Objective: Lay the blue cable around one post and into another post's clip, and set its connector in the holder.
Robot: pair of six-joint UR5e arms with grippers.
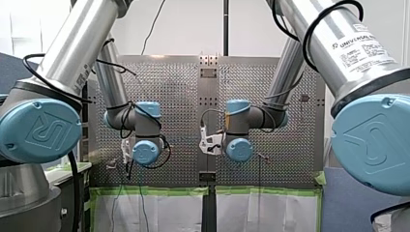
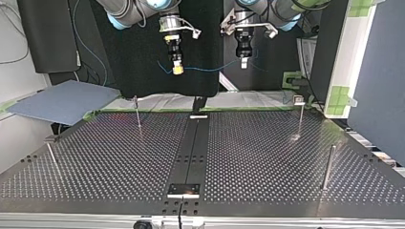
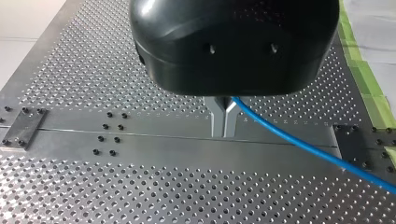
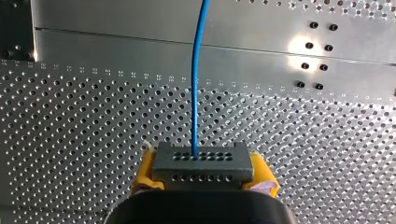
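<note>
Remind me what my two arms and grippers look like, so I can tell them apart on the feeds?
My left arm and my right arm are silver tubes with light-blue joint caps and black cables; the right one carries a Universal Robots label. My left gripper has a rounded black body and narrow metal fingers. My right gripper has yellow pads on a black body.

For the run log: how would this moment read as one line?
left jaws: shut on blue cable | right jaws: shut on connector | routing: not begun, no post touched | height: above table
</note>
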